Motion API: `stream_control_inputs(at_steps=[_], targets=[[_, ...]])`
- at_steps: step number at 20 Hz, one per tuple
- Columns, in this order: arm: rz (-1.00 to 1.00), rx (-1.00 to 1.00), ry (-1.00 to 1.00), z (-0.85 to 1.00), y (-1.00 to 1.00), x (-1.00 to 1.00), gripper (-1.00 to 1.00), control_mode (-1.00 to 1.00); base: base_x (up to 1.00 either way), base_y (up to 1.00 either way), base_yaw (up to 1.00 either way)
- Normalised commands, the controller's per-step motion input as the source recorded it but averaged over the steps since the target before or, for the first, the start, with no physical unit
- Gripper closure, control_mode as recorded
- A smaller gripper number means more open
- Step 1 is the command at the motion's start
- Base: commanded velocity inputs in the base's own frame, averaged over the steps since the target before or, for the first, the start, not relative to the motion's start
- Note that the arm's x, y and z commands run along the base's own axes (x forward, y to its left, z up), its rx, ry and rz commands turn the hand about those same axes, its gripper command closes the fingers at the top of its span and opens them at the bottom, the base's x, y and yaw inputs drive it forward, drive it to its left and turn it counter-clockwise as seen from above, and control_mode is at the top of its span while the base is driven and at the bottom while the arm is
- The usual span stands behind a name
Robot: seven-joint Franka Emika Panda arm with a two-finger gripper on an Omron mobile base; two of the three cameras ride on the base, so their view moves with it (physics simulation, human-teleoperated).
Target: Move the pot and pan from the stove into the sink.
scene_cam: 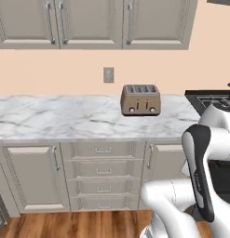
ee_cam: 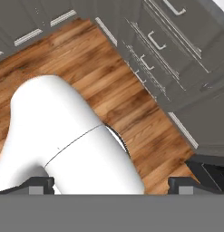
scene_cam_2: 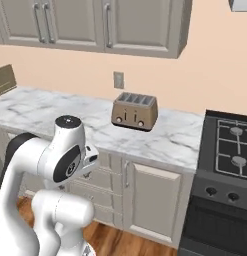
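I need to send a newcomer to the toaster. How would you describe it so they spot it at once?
Start at the white marble countertop left of the stove. Near its stove end, below the wall outlet, stands the toaster: a bronze box with four top slots, standing alone on that stretch.

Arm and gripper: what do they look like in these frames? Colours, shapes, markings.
The arm has glossy white rounded link shells with dark charcoal bands at the joints; one link carries a long dark strip with small pale lettering, too small to read. A round joint cap is grey-topped. The gripper shows two small dark grey blocky fingertips. No cables visible.
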Motion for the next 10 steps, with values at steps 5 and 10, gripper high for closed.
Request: stream_control_inputs(at_steps=[5, 10], targets=[[0.00, 0.00, 0.00, 0.00, 0.00, 0.00, -1.00, 1.00, 0.08, -0.99, -0.05], [0.00, 0.00, 0.00, 0.00, 0.00, 0.00, -1.00, 1.00, 0.07, -1.00, -0.05]])
